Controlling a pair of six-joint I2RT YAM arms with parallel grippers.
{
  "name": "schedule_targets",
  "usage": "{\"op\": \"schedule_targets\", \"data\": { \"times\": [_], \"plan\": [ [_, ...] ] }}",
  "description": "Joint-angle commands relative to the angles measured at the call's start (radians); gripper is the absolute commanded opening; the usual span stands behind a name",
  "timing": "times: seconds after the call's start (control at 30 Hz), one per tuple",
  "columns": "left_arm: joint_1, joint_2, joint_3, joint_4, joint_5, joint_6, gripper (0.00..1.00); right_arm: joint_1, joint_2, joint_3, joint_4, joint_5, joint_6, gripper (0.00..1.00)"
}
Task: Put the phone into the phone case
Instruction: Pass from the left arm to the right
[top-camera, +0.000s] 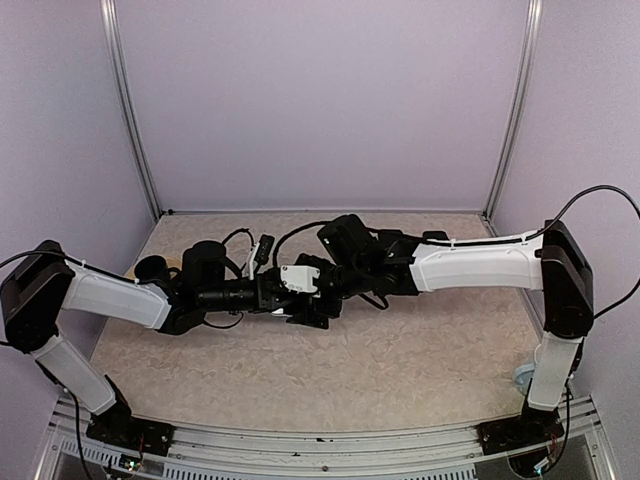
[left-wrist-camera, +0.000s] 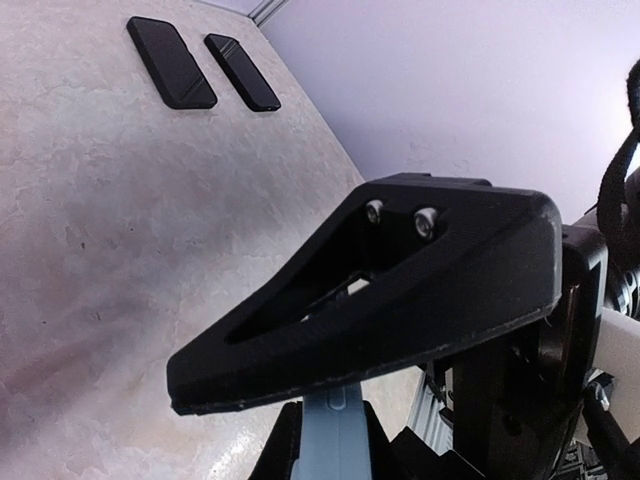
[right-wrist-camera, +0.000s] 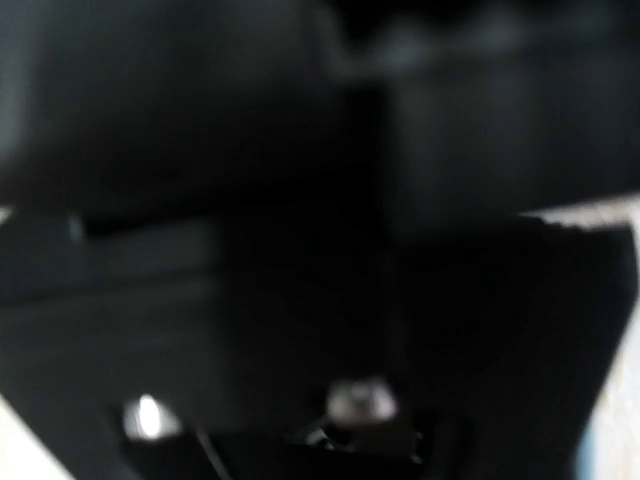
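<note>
At the upper left of the left wrist view: you see a wider slab and a narrower slab, both flat and black, side by side but apart on the table; which is the phone and which the case you cannot tell.
Left gripper: nearly closed at the centre of the top view; it most likely grips something.
Right gripper: just beside the left one; its own camera gives you only dark blur, so its opening cannot be told.

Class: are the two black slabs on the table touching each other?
Apart. The left wrist view shows pale table between the wider slab and the narrower slab.
</note>
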Motion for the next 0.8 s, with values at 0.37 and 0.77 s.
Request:
{"op": "schedule_targets", "data": {
  "times": [0.37,0.77],
  "plan": [
    [0.002,-0.041,0.017,0.074,0.004,0.002,0.00,-0.008,-0.067,-0.064,-0.012,0.079,-0.026,0.84],
    [0.002,-0.047,0.023,0.061,0.000,0.006,0.00,-0.025,-0.081,-0.064,-0.041,0.053,-0.015,0.83]
  ]
}}
